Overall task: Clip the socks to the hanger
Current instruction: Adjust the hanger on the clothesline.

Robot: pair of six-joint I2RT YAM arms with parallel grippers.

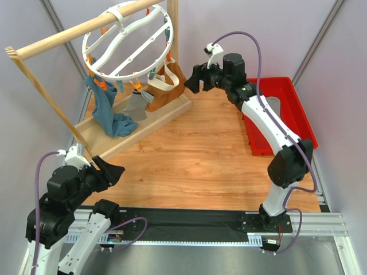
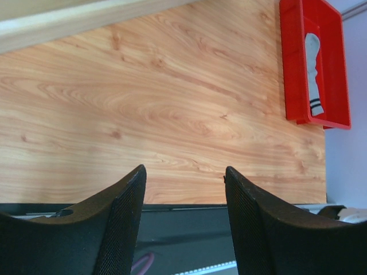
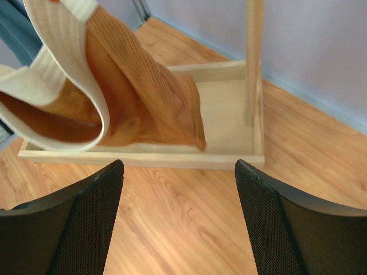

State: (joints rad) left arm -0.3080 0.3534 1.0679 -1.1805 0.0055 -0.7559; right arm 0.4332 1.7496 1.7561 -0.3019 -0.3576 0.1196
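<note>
Red bin [image 1: 295, 106] at the table [image 1: 195, 160] edge is holding a sock [image 2: 313, 74]; left gripper [image 2: 183, 172] is part open and right gripper [image 3: 179, 166] is gaping wide, both empty.

A robot lab cell: plain grey walls [image 1: 258, 23] around a wooden table [image 1: 195, 166], left arm [image 1: 63, 195] and right arm [image 1: 269, 123] bolted to a metal rail [image 1: 321, 223] at bottom.

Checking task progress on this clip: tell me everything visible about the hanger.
The hanger is a round white ring with cross bars, plastic by its look, hanging tilted from its top hook over the wooden rail. Orange and teal clips dangle from its lower rim. A teal-blue cloth, a grey piece and a brown tote bag hang beneath it.
</note>
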